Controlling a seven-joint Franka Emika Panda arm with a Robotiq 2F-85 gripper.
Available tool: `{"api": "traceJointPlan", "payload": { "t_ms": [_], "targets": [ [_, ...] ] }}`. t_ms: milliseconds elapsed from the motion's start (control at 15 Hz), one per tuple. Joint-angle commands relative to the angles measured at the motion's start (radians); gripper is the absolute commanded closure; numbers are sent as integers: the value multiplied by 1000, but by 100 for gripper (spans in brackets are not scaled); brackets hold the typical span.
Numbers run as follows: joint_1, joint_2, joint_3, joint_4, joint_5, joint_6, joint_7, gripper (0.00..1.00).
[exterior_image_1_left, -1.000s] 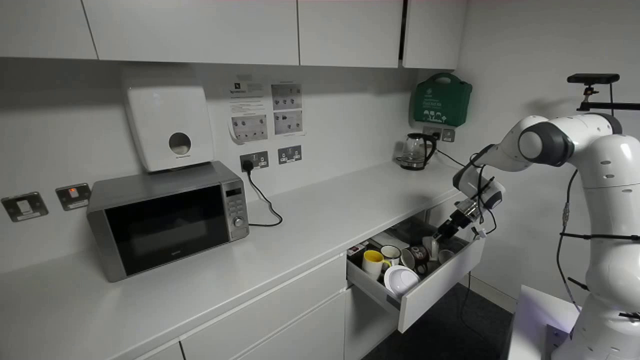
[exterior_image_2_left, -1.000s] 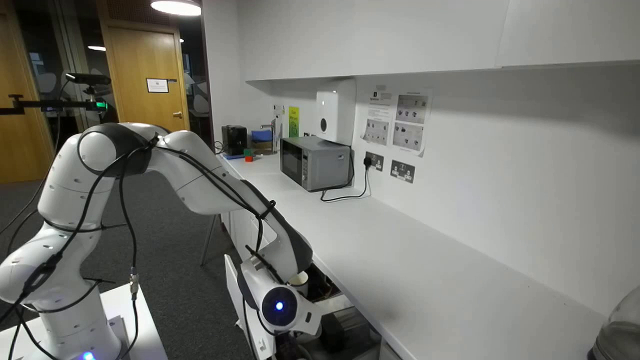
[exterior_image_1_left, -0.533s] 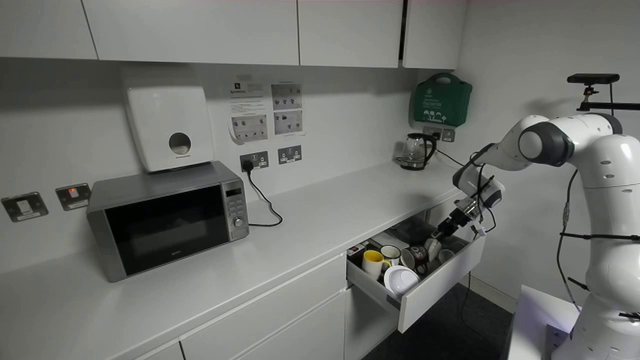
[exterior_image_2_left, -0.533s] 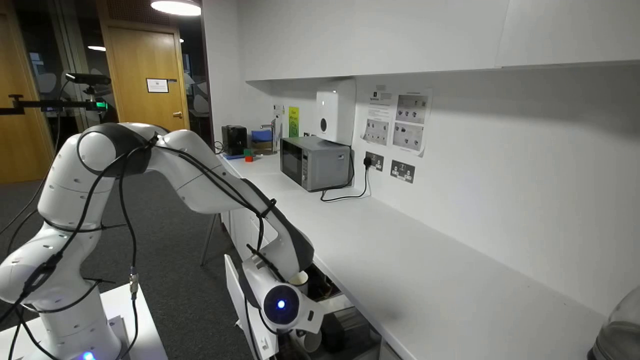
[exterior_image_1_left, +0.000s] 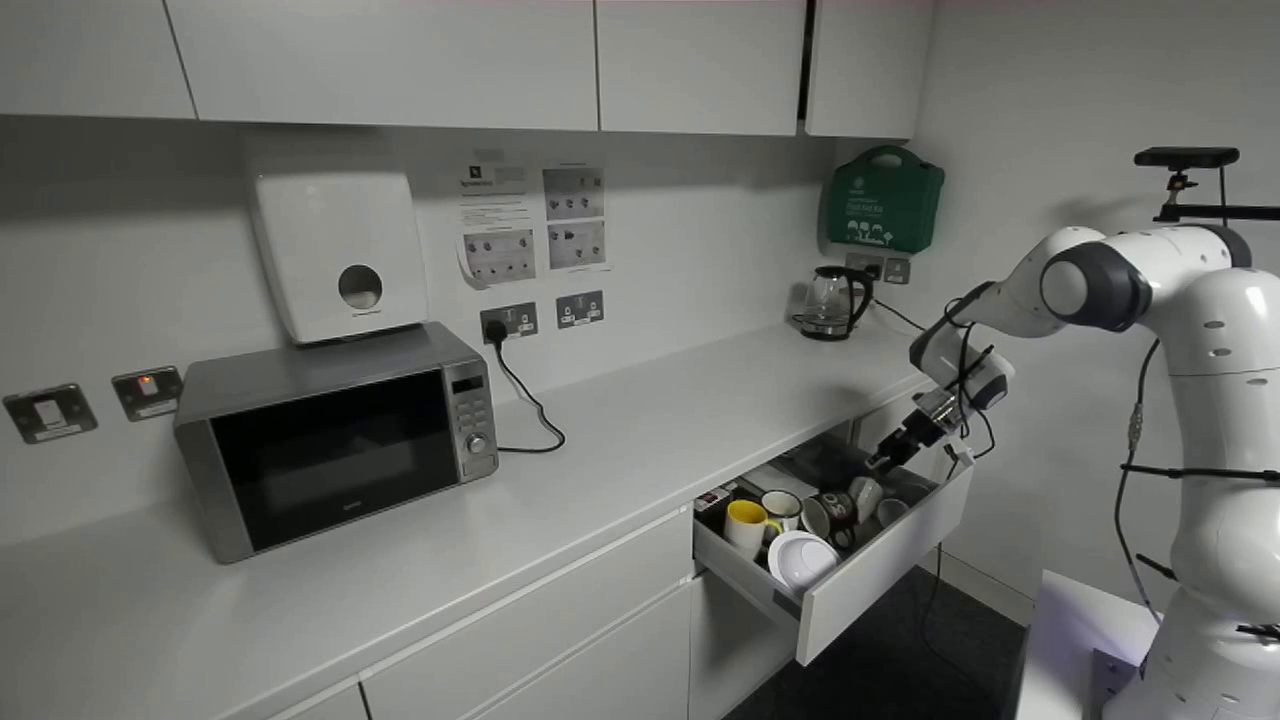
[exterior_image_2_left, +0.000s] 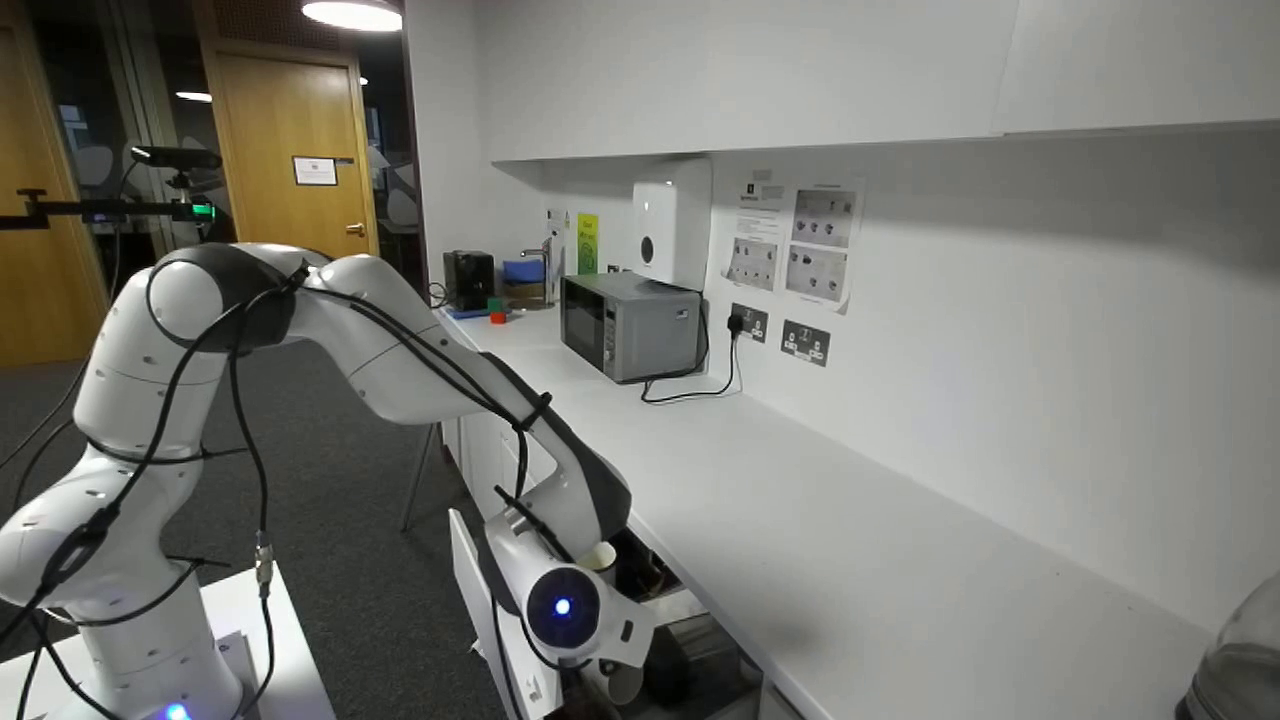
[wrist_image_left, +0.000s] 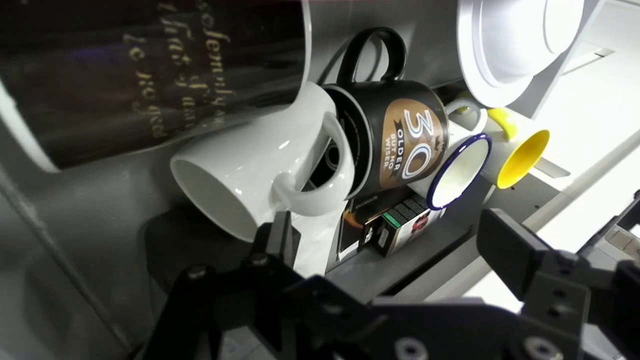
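Gripper (wrist_image_left: 387, 217) spread wide, its two fingers (wrist_image_left: 281, 237) standing far apart, I point down into the pulled-out drawer (exterior_image_1_left: 885, 570), my arm (exterior_image_2_left: 390, 365) reaching in over the drawer's front. The thing nearest me is a white mug (wrist_image_left: 255, 150): it lies tilted inside the drawer, and in the wrist view one finger overlaps the mug's edge, while in an exterior view my gripper is just beside it; I cannot tell whether we touch. A dark cup (wrist_image_left: 150, 75) with gold writing fills the upper left of the wrist view and partly hides the white mug. Next along, a black mug (wrist_image_left: 410, 140) lies on its side, marked 30 OLDER BUT NO WISER, and past it sit a blue-rimmed mug (wrist_image_left: 460, 172), a yellow-lined mug (wrist_image_left: 522, 160) and a white dish (wrist_image_left: 520, 35), which leans by the drawer's front corner. A small box (wrist_image_left: 402, 225) lies near the black mug, farther back in the drawer. On the counter (exterior_image_1_left: 620, 430) above, a microwave (exterior_image_1_left: 340, 440) stands below a towel dispenser (exterior_image_1_left: 340, 245), and a kettle (exterior_image_1_left: 828, 300) stands in the corner below a green first aid case (exterior_image_1_left: 885, 205). In an exterior view a wooden door (exterior_image_2_left: 290, 150) shows behind my arm, and a lit lamp (exterior_image_2_left: 352, 14) hangs high up near it
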Motion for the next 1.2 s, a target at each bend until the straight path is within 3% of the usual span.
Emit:
{"api": "traceJointPlan", "payload": {
  "t_ms": [0, 333, 533, 800, 1133],
  "targets": [
    [-22, -40, -19, 7, 9, 29, 15, 0],
    [-34, -90, -61, 9, 21, 151, 29, 0],
    [-30, -145, -71, -6, 51, 309, 4, 0],
    [-18, -218, -59, -30, 67, 499, -26, 0],
    [19, -325, -49, -105, 39, 609, -66, 0]
  ]
}}
